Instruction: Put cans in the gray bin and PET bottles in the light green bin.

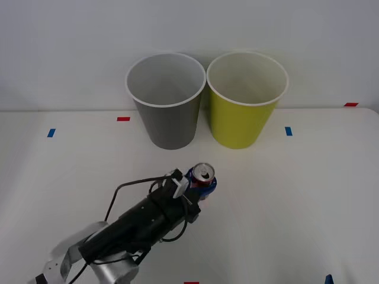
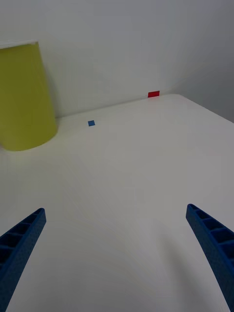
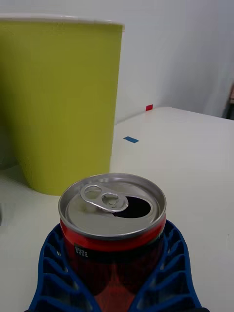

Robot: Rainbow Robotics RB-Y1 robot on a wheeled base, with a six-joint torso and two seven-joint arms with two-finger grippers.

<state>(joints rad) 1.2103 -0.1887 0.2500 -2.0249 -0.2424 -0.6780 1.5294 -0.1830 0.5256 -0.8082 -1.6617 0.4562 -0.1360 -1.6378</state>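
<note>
Left hand (image 3: 117, 287) wraps its blue fingers (image 3: 53, 263) tight around upright red, silver-topped can (image 3: 113, 219).

Even, soft light, no hard shadows

The white table (image 1: 308, 195) was brightly and evenly lit. Between the left gripper's (image 3: 117, 287) closed jaws, the can (image 3: 113, 219) showed a dull sheen on its silver top. Beyond the jaws the green bin (image 3: 58, 102) stood sharp, casting a faint shadow at its base. The gray bin (image 1: 169, 112) looked matte.
</note>
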